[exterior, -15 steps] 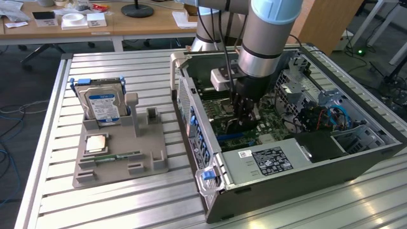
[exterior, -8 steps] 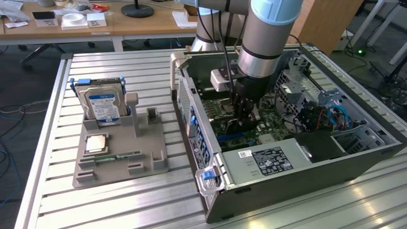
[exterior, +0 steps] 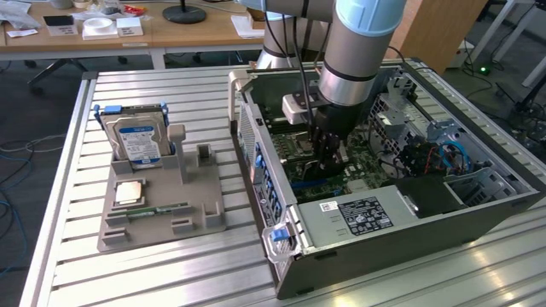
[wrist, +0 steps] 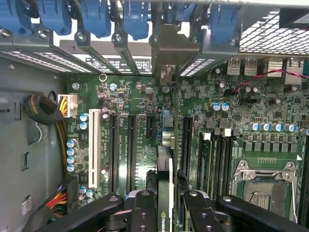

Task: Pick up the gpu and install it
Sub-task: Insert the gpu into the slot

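Inside the computer case (exterior: 426,246), at three o'clock from the parts holder (exterior: 162,214) in the exterior view, our end effector (wrist: 167,197) is clenched on the gpu (wrist: 165,169), edge-on over the motherboard (wrist: 145,96), where we judge any skew could jam it against the expansion slots (wrist: 185,145).

The exterior view looks down from high up and some way off, slantwise across the table (exterior: 171,268). It takes in the open computer case (exterior: 384,249) at the exterior view's right and the arm (exterior: 362,57) reaching into it. The wrist view sits close inside that case, facing the motherboard (wrist: 135,96) squarely, past its own fingers (wrist: 143,212) and the card (wrist: 164,183) between them. Both views share the motherboard.
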